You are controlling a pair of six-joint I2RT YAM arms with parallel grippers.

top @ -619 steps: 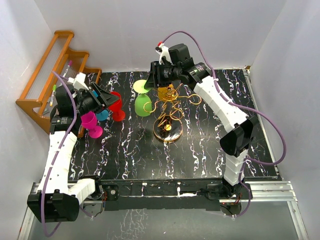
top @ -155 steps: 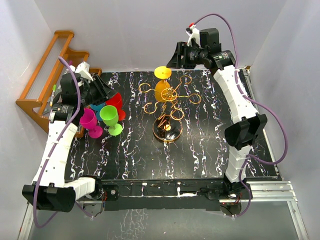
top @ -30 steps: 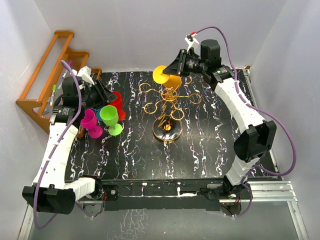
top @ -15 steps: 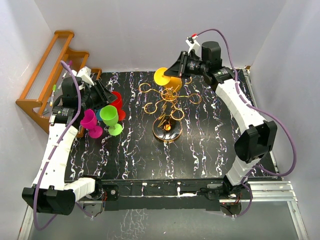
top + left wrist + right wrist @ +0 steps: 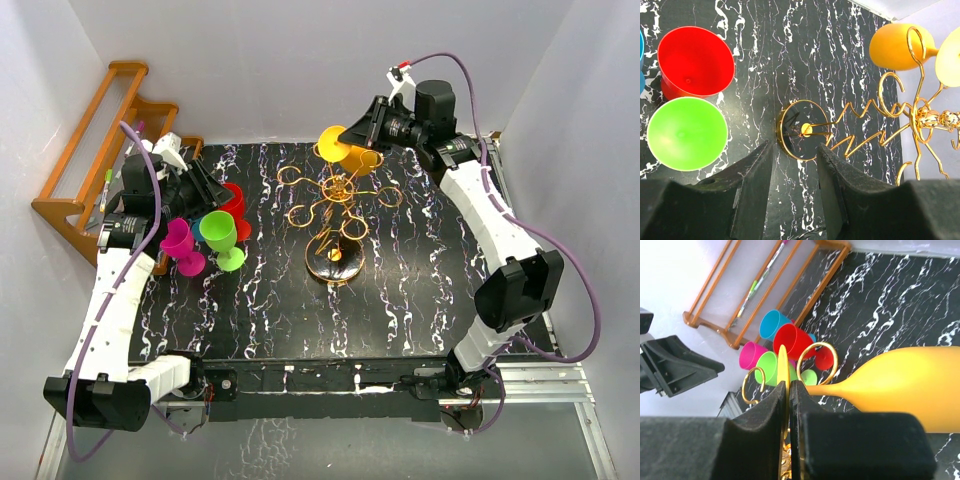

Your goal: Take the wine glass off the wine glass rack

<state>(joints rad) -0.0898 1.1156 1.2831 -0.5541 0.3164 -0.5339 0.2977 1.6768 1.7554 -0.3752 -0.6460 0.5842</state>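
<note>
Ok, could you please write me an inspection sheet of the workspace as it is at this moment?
Surface: black marbled table.
Job's things: gold wine glass rack upright mid-table; yellow wine glass tipped sideways by a top loop. I cannot tell whether it is clear of the loop.
Clutter: red goblet, green goblet, magenta goblet and blue goblet, grouped at the left.
Claws: right claw shut on the glass's foot; left claw open, empty.
Cables: purple cable on each arm; no snag seen.
Surroundings: wooden shelf at the left; white walls.

White arm links, blk joints, purple cables
</note>
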